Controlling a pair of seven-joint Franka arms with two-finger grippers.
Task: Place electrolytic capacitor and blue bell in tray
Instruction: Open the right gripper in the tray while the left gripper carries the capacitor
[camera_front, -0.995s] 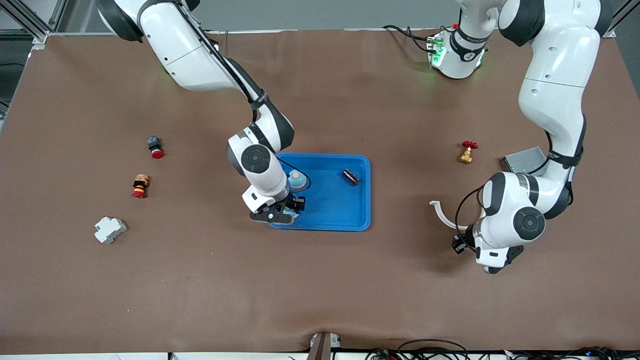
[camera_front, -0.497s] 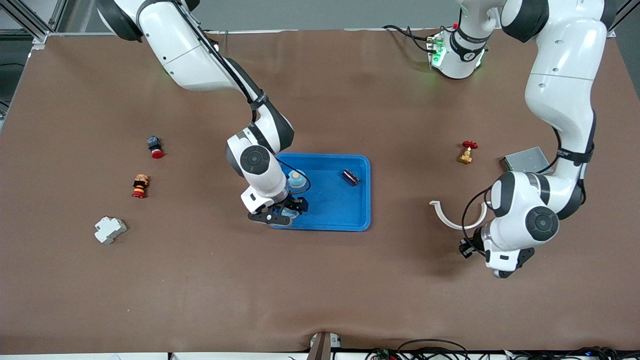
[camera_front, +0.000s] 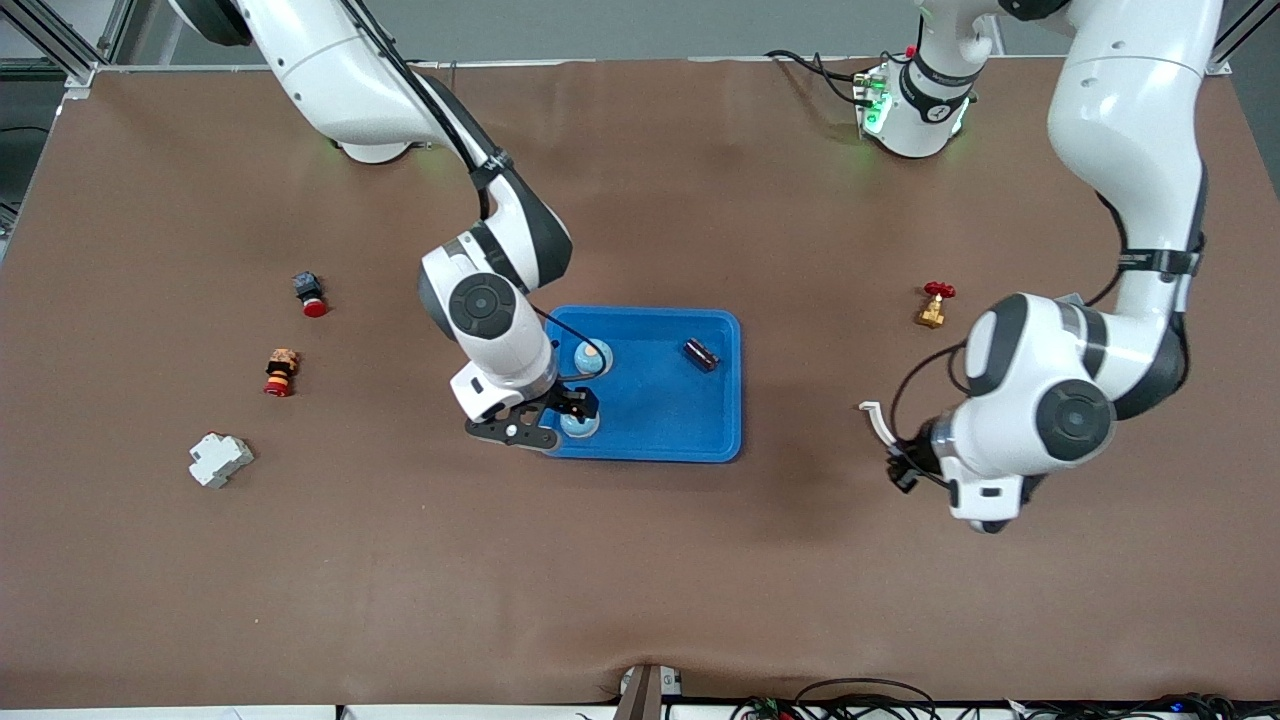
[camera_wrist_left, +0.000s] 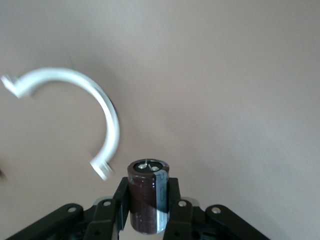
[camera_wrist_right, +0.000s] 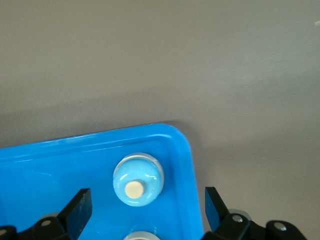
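Brown table (camera_front: 700, 560): left gripper (camera_wrist_left: 148, 192) hides most of its clamped capacitor (camera_wrist_left: 148, 192).

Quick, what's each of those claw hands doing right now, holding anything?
Left gripper: shut on the electrolytic capacitor, up over the table near the white curved clip.
Right gripper: fingers open, empty, over the blue bells in the tray.
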